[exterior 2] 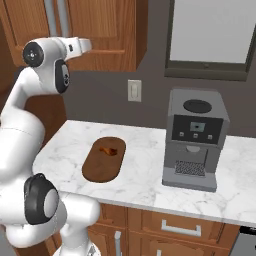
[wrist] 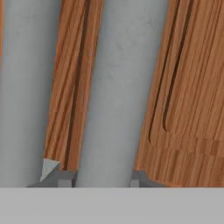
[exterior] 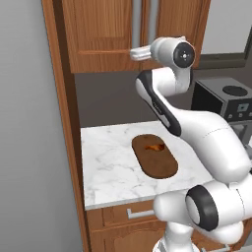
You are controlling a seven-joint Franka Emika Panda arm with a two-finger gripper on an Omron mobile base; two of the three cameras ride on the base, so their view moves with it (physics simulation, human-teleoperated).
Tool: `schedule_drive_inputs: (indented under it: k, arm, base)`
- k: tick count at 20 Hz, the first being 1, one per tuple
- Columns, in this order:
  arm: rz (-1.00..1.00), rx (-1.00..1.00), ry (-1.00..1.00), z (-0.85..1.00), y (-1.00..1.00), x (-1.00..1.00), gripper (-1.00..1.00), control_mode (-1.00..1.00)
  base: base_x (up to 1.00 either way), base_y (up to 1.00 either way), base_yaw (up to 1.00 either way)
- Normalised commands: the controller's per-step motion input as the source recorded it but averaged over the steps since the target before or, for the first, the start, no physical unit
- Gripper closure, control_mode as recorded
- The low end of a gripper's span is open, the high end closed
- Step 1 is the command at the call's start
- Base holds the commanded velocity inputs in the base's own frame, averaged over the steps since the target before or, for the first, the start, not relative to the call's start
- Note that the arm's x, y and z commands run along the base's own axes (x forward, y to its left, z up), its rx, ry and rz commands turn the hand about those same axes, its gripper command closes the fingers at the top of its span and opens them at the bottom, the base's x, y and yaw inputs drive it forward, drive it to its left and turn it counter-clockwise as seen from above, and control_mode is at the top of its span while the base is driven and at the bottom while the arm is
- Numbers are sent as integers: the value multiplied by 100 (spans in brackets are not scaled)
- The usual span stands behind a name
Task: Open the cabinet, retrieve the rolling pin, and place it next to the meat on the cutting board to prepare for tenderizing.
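Fingers (wrist: pixel 61 176) straddle a silver handle (wrist: pixel 116 87); cabinet (exterior: pixel 98 34) doors closed.

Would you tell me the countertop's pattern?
White marble with grey veins on the countertop, clearest in the right base view.

The meat (exterior: pixel 156 145) lies on the cutting board (exterior: pixel 155 162), below the cabinet (exterior: pixel 106 34).

Meat (exterior: pixel 155 146) lies on the cutting board (exterior: pixel 155 157) below the cabinet (exterior: pixel 106 34).
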Motion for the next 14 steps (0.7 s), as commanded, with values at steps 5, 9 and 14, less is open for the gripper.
schedule_drive_inputs:
  k: [5, 9, 14]
  arm:
    - [1, 0, -2, 0, -11, -94, 100, -100]
    - [9, 0, 0, 0, -31, -91, 100, -100]
    - [16, 0, 0, -4, -71, -69, 100, -100]
  base:
    - [0, 0, 0]
    - [0, 0, 0]
    - [0, 0, 0]
